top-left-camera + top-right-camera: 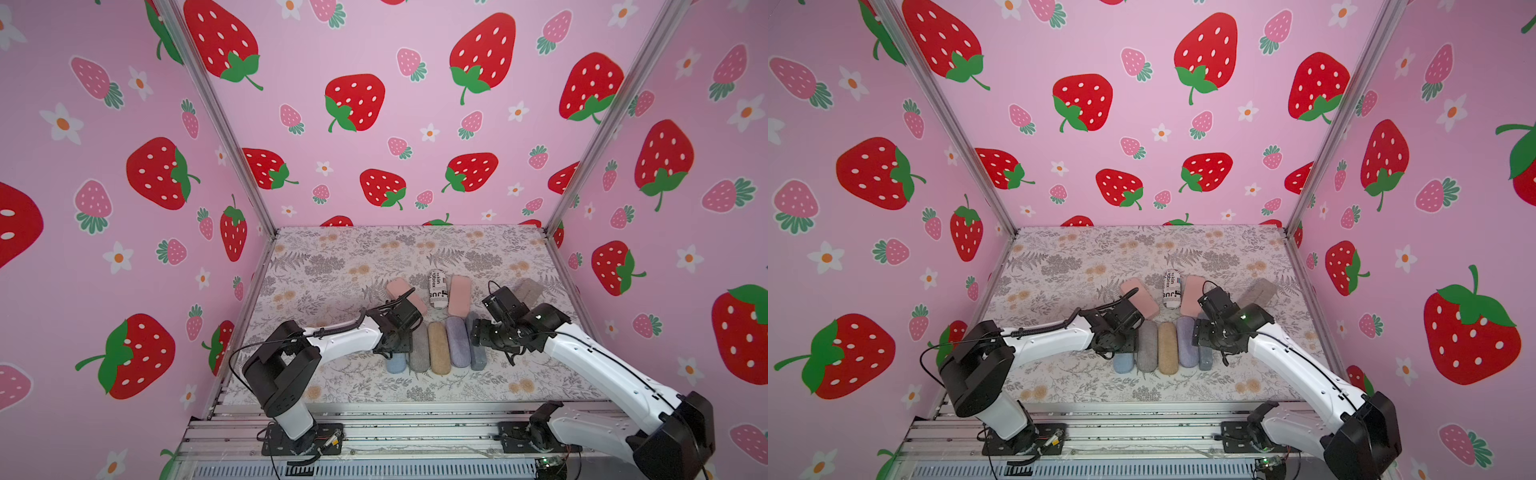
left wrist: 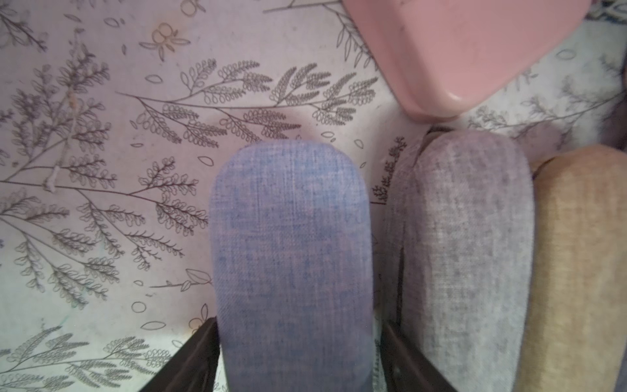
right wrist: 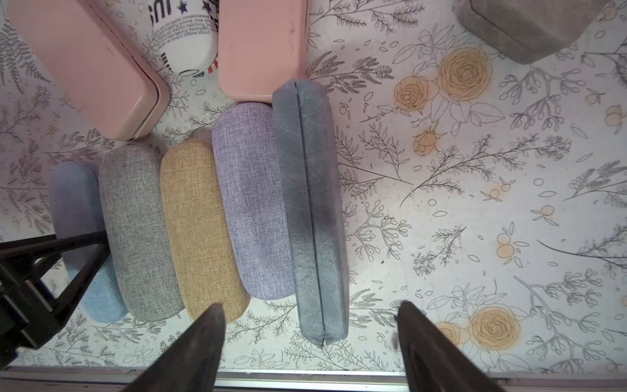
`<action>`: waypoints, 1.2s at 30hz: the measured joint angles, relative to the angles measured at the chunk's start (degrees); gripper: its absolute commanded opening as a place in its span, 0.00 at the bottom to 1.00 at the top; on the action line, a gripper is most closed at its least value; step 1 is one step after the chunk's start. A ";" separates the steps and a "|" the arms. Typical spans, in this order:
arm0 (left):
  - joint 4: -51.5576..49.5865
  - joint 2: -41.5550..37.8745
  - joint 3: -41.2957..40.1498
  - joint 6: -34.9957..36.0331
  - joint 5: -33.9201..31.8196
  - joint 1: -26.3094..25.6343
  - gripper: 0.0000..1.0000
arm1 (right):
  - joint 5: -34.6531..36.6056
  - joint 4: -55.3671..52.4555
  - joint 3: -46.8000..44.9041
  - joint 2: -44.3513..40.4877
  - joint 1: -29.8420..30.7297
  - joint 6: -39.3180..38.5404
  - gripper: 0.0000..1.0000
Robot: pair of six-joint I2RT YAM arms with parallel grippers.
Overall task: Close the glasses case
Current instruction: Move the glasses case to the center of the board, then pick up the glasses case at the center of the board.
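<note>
Over the floral mat the left arm stoops, jaws loosely astride the blue case; right arm alongside, jaws wide.

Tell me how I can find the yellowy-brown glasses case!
Look at the flower-printed table cover, toward its front edge, where five long cases lie side by side. The tan woven-cloth glasses case is the middle one, touching a grey cloth case and a purple cloth case; it alone is sandy yellow.
</note>
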 measured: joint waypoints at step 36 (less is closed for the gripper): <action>-4.24 -12.48 -3.13 -0.17 -5.46 5.11 0.80 | 0.52 6.47 -0.74 16.06 -2.01 0.61 0.24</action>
